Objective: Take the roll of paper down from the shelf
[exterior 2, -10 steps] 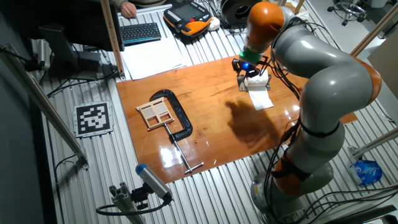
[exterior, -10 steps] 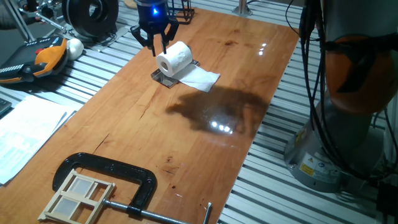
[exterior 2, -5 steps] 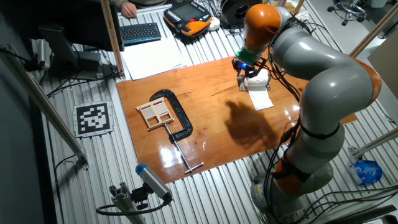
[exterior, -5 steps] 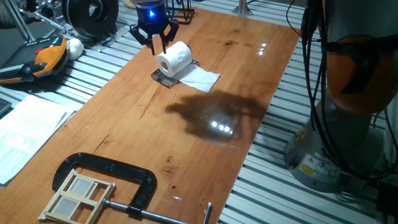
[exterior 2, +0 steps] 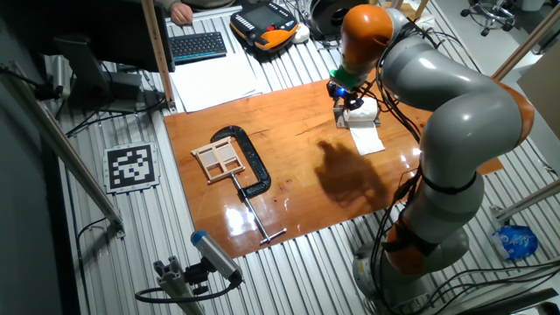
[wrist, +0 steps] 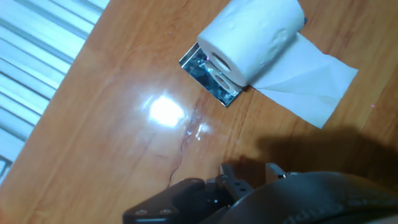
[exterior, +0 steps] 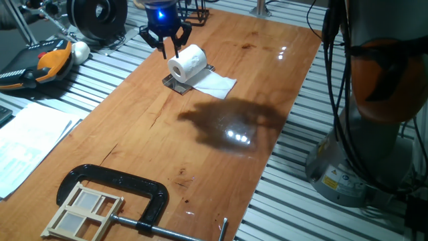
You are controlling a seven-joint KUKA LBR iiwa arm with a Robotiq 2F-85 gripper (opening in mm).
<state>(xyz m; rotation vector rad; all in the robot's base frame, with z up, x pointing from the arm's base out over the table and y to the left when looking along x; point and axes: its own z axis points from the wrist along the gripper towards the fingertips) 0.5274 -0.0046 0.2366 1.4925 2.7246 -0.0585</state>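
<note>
Presently the roll of paper [exterior: 188, 63] lies on its side on the shelf [exterior: 175, 83], a low plate with shiny metal edges near the far end of the worktop [exterior: 221, 134]. A loose white sheet [exterior: 215, 84] trails from the roll onto the wood. In the hand view the roll's hollow core faces the plate's bright edge [wrist: 210, 78].

The tool [exterior: 165, 40] hangs high above the worktop, in front of the roll, clear of it, its two fingers spread apart with nothing between them; a blue light glows on its body. Seen from the other fixed view, the tool [exterior 2: 343, 94] appears close beside the roll [exterior 2: 363, 110].

The worktop is a glossy reddish-brown wooden board, showing lamp glare and a dark shadow of the arm near its middle. At the end far from the shelf lies a big black clamp [exterior: 124, 191] around a small pale wooden frame [exterior: 83, 211].

The board rests on a ribbed grey metal bench [exterior: 301, 201]. Beyond it are printed sheets [exterior: 27, 144], a keyboard [exterior 2: 197, 44], an orange-and-black handset [exterior: 43, 63] and a small white ball [exterior: 80, 50].
</note>
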